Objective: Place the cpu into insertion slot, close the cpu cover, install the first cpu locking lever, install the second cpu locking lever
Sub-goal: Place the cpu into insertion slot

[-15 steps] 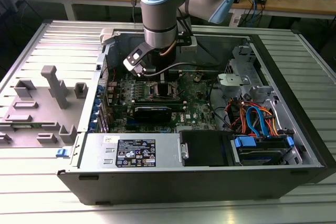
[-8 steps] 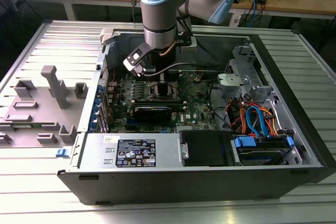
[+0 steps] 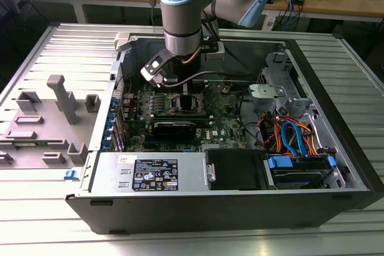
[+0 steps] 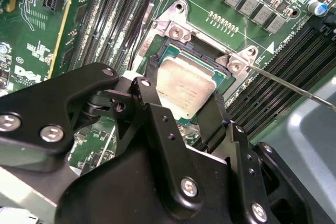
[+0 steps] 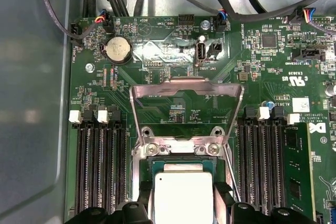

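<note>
The end effector (image 4: 186,83) pinches the cpu (image 4: 184,98) by two opposite edges, its fingers (image 4: 216,109) pressed against the sides. The chip lies flat directly beneath the wrist, square to the insertion slot (image 5: 178,149) and low within its silver rim. I cannot tell whether it is seated. The cpu cover (image 5: 186,84) stands flipped open beyond the slot. In the exterior view all this sits just above the frame's middle, inside the computer case (image 3: 180,209).

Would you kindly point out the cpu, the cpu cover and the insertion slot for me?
cpu (image 5: 184,198), first wrist view, middle of its silver top.
cpu cover (image 5: 186,83), first wrist view, cross bar of the open frame.
insertion slot (image 5: 181,149), first wrist view, silver rim on the cover's hinge side.
</note>
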You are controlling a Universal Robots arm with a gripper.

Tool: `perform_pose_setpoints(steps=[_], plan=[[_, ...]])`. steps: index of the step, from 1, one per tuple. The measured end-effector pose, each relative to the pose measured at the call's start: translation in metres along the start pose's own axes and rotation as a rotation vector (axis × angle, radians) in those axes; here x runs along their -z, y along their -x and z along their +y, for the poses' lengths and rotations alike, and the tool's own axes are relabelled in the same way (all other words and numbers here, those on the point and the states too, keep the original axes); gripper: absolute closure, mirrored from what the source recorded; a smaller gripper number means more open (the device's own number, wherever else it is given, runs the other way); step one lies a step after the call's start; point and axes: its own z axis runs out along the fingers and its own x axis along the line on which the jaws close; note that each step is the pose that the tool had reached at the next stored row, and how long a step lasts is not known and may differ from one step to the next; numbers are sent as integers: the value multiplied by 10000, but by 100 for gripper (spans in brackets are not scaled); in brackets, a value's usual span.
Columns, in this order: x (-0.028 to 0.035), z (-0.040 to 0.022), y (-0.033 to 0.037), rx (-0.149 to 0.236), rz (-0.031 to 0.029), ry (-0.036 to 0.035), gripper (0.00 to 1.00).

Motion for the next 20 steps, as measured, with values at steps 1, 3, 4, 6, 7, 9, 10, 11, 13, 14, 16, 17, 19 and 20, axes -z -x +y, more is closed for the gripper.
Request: perform_pose_setpoints(steps=[1,3,4,6,7,9,10,11,13,14,16,17,19,20], plan=[[0,-1,-2,1,9,0,46],[-2,-2,-4,-2,17,2,46],[-2,-2,-7,-3,17,3,46],[-2,0,-14,-2,17,4,46],[-3,1,-15,-1,9,3,46],[-3,2,-16,-12,-28,5,46],[0,2,-14,-20,-56,3,46],[0,2,-14,-30,-61,0,46],[-2,2,-15,-33,-60,1,46],[-4,2,-15,-34,-60,1,46],[-7,1,-15,-34,-59,2,46],[-8,1,-15,-34,-58,2,46],[-9,1,-15,-34,-58,2,46],[-9,1,-15,-33,-58,2,46]])
